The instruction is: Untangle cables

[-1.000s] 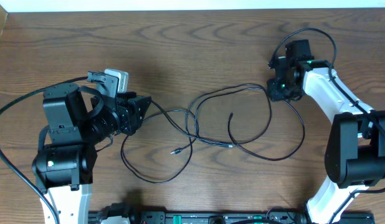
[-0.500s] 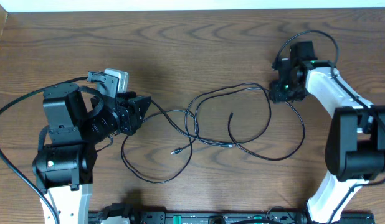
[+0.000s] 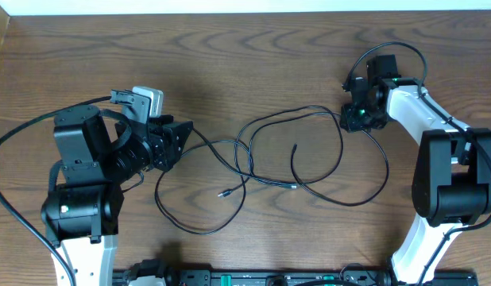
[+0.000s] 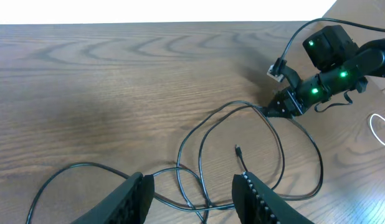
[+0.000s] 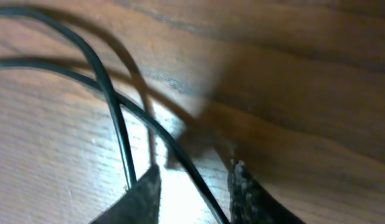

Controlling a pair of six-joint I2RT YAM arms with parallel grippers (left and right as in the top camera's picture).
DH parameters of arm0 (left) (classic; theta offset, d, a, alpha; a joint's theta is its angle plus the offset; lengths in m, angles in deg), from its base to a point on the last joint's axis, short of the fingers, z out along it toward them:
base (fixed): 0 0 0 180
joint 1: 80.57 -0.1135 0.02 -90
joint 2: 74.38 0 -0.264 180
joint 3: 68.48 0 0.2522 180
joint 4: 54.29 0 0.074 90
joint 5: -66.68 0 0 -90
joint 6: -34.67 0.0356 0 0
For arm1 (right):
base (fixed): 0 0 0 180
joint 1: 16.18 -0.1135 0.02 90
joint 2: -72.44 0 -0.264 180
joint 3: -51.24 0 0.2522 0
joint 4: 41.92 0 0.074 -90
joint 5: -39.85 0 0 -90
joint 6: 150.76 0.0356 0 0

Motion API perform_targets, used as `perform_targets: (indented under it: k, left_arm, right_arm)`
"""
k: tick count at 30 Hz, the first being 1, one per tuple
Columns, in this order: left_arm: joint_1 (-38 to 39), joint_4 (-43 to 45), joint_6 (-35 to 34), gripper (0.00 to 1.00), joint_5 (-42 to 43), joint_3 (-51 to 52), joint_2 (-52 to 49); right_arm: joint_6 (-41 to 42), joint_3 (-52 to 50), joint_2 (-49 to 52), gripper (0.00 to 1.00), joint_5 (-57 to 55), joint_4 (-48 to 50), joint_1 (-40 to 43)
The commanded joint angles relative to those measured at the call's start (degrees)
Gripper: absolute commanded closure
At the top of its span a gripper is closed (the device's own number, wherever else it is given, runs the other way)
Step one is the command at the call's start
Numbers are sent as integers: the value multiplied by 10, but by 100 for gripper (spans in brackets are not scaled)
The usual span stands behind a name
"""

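Note:
Thin black cables (image 3: pixel 244 151) lie in tangled loops on the wooden table between my arms, with a small plug end (image 3: pixel 222 193) lying loose. My left gripper (image 3: pixel 180 141) is open and empty at the left edge of the tangle. In the left wrist view its fingers (image 4: pixel 194 196) straddle crossing cables (image 4: pixel 238 150) without touching them. My right gripper (image 3: pixel 354 119) is down at the right end of the loops. In the right wrist view its jaws (image 5: pixel 195 196) are apart with one black cable (image 5: pixel 180 163) running between them. A white cable (image 4: pixel 374 127) shows at the far right.
The wooden table (image 3: pixel 230 63) spreads behind the tangle. The thick black arm cables (image 3: pixel 15 143) loop at the left and above the right wrist. A black rail (image 3: pixel 253 278) runs along the front edge.
My right gripper has moved slightly down onto the right end of the cable loop. The left arm and the cables have not visibly moved.

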Motion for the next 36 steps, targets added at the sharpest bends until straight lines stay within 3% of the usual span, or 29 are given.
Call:
perform_targets:
  k: [1, 4, 6, 9, 32, 36]
  left_arm:
    - [0, 2, 10, 53, 3, -2, -5]
    - [0, 2, 10, 54, 3, -2, -11]
    - [0, 2, 10, 53, 3, -2, -14]
    - [0, 2, 10, 53, 3, -2, -15]
    - [0, 2, 9, 54, 4, -2, -15]
    - [0, 2, 9, 54, 4, -2, -14]
  right_arm:
    - [48, 23, 7, 72, -12, 4, 2]
    - [48, 41, 7, 63, -9, -5, 2]
    - [48, 46, 7, 48, -2, -10, 2]
    - [47, 47, 7, 33, 13, -13, 2]
    - [28, 46, 28, 13, -11, -32, -34]
    - [37, 46, 39, 14, -30, -32, -40]
